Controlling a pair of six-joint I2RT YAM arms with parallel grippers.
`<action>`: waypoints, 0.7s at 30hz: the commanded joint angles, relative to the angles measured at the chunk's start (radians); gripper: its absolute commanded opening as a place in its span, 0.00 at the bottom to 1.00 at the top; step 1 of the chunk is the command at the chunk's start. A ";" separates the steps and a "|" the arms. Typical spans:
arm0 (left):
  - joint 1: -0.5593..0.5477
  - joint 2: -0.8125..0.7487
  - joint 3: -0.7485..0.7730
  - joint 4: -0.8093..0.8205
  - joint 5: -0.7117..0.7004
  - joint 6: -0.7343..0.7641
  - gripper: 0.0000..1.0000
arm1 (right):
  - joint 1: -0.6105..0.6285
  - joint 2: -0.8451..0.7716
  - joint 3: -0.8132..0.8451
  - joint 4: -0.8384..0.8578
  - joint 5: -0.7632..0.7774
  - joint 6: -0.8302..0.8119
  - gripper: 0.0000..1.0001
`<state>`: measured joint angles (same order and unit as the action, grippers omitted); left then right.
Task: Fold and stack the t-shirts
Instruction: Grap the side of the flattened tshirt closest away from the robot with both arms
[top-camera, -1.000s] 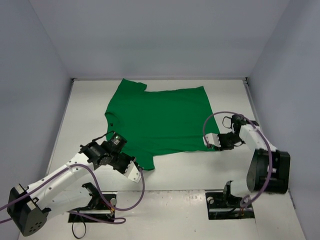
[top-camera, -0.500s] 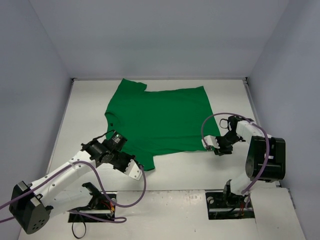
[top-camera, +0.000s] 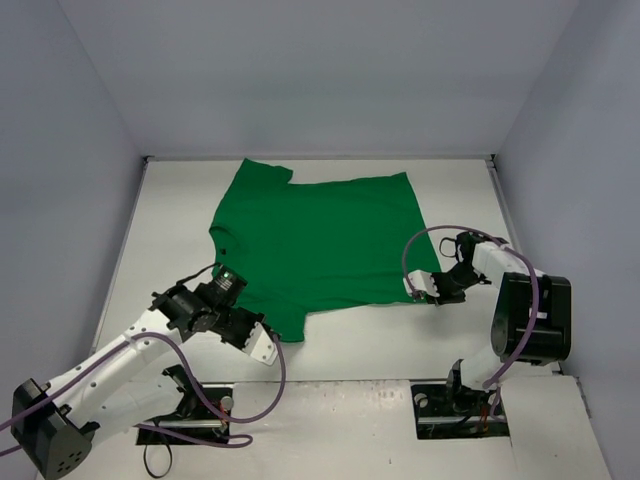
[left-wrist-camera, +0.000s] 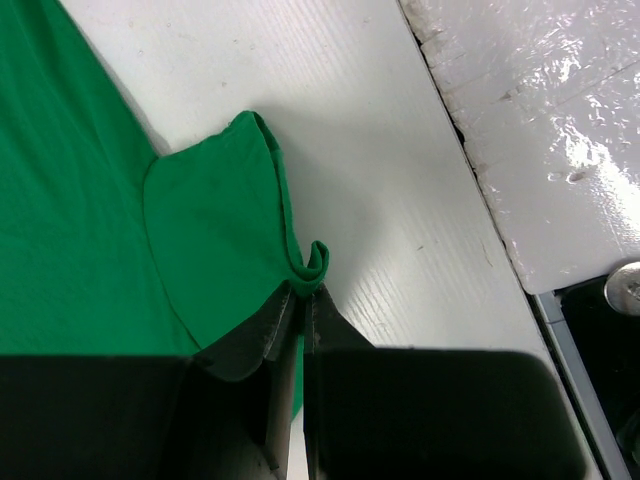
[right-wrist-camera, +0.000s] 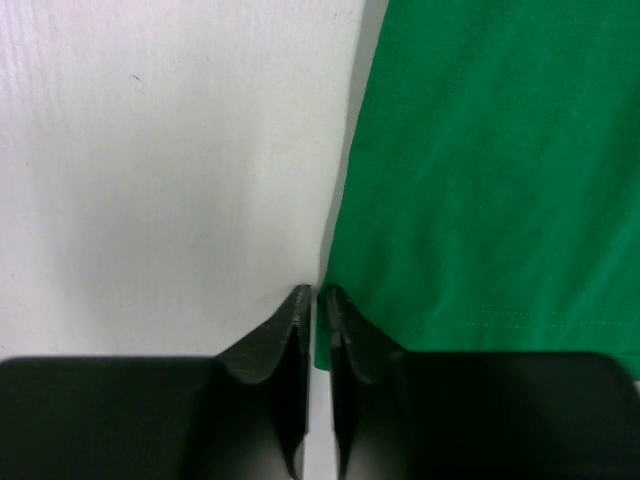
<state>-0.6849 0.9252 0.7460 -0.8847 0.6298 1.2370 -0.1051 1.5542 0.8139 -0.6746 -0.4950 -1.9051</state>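
Observation:
One bright-green t-shirt (top-camera: 320, 240) lies spread flat on the white table (top-camera: 180, 230). My left gripper (top-camera: 270, 345) is at the shirt's near-left sleeve. In the left wrist view its jaws (left-wrist-camera: 300, 292) are shut on the sleeve hem (left-wrist-camera: 315, 262), which curls up just beyond the tips. My right gripper (top-camera: 420, 290) is at the shirt's near-right corner. In the right wrist view its jaws (right-wrist-camera: 318, 295) are pinched on the shirt's side edge (right-wrist-camera: 335, 260), with green cloth (right-wrist-camera: 480, 180) spreading to the right.
Grey walls (top-camera: 70, 150) enclose the table on three sides. A shiny white foam board (left-wrist-camera: 540, 130) and a metal fitting (left-wrist-camera: 625, 290) lie at the near edge by the arm bases (top-camera: 460, 405).
My left arm has drawn back a little toward the near left, pulling the sleeve corner with it. My right arm has swung its elbow; its gripper stays at the shirt's corner.

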 joint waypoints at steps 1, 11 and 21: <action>0.006 -0.035 0.049 -0.061 0.069 0.006 0.00 | -0.002 -0.041 -0.025 -0.023 -0.003 0.012 0.03; 0.006 -0.055 0.039 -0.084 0.068 0.002 0.00 | 0.000 -0.186 -0.058 -0.035 -0.062 0.035 0.19; 0.005 -0.019 0.045 -0.083 0.070 0.024 0.00 | -0.001 -0.159 -0.039 -0.037 -0.027 0.044 0.45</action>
<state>-0.6849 0.8871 0.7464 -0.9463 0.6551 1.2384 -0.1051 1.3621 0.7500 -0.6662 -0.5430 -1.8561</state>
